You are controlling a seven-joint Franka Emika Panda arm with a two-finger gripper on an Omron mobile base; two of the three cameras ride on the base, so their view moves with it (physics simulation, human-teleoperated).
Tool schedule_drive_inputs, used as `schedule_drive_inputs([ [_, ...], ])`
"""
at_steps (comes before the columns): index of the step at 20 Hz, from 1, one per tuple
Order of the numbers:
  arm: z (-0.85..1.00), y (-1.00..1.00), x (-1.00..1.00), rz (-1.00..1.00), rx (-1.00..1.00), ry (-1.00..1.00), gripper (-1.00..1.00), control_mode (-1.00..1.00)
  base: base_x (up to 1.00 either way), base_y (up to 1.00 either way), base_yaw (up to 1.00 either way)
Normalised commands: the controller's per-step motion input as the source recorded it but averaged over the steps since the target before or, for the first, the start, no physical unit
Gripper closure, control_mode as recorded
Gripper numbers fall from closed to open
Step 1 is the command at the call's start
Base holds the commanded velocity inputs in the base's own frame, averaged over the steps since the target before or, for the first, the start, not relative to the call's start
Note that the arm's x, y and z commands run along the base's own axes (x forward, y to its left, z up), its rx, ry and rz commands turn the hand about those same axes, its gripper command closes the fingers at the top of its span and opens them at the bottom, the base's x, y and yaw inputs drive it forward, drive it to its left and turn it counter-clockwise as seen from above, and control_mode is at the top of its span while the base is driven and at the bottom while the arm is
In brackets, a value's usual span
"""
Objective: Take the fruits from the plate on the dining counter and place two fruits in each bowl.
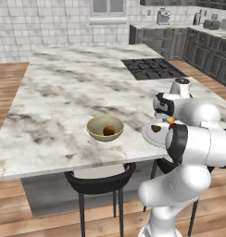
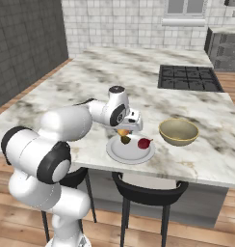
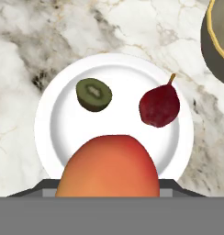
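Note:
The pale plate lies near the front edge of the marble dining counter. On it are a halved dark green-brown fruit and a dark red pear-shaped fruit. My gripper hangs low over the plate, shut on an orange-red fruit that hides its fingertips. One tan bowl, left of the plate, holds a brown-orange fruit. The other bowl stands to the plate's right, and what shows of its inside is bare. My arm covers part of the plate in the left base view.
A black stovetop is set into the counter behind the plate. Dark stools stand under the counter's front edge. Dark cabinets run along the back right. Bare marble stretches left and behind the bowls.

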Motion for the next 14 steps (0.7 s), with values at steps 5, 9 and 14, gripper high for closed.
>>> schedule_drive_inputs([
  [5, 0.78, 1.00, -0.13, 0.04, 0.00, 0.00, 1.00, -1.00, 0.00, 0.00, 0.00],
  [9, 0.29, 1.00, -0.25, 0.06, 0.00, -0.01, 1.00, -1.00, 0.00, 0.00, 0.00],
  [14, 0.11, 1.00, -0.04, 0.12, 0.01, 0.00, 1.00, -1.00, 0.00, 0.00, 0.00],
])
